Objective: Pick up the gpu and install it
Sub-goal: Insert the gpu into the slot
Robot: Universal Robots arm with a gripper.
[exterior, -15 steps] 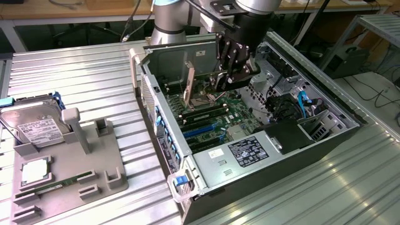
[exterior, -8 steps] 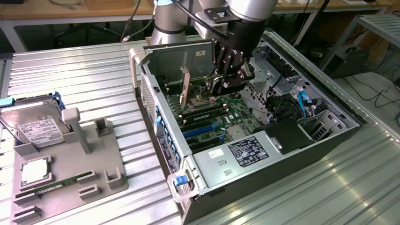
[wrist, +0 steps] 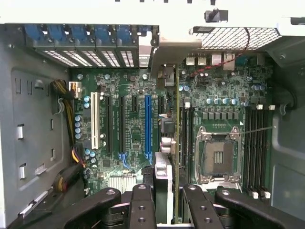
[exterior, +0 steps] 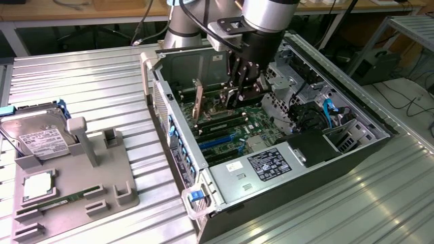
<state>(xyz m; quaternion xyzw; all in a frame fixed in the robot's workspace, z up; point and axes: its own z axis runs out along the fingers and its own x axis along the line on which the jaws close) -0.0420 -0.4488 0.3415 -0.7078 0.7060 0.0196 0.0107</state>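
gpu [wrist: 177, 152], thin flat card, pinched in black claw [wrist: 167, 196]

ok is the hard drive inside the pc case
No, the hard drive sits on the grey tray outside the case, at the exterior view's left.

A ribbed metal tabletop [exterior: 81, 81] gleams under bright light. Behind it stands a wooden bench [exterior: 101, 15] with cables [exterior: 144, 23] hanging; a grey metal rack [exterior: 410, 23] sits at the exterior view's right.
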